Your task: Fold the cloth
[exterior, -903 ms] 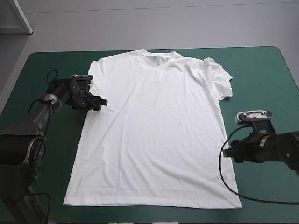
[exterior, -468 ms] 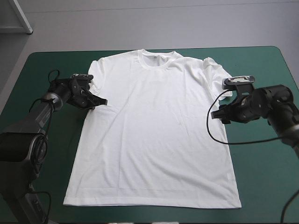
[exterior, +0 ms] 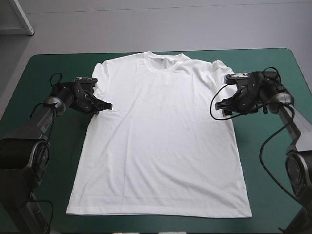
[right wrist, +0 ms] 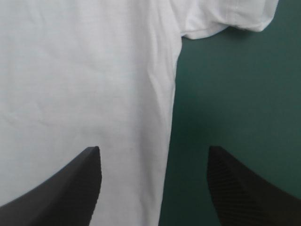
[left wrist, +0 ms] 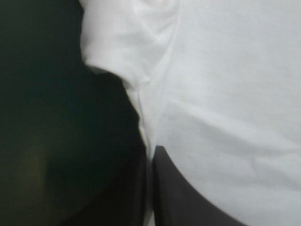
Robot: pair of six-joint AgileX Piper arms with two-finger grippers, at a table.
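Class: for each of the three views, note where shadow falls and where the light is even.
High view: even light over the T-shirt, no glare, creases faintly shaded. Left wrist view: the teal-green cover beside the left gripper lies in deep shadow. Right wrist view: evenly lit, with a soft shadow on the cover along the T-shirt's side edge.

Right gripper (exterior: pixel 220 108) moved in to T-shirt (exterior: pixel 161 136) side edge below sleeve.

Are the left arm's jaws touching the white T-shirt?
Touching. In the left wrist view the jaws of the left gripper stand all but shut, with the side edge of the T-shirt pinched between them, just below the sleeve.
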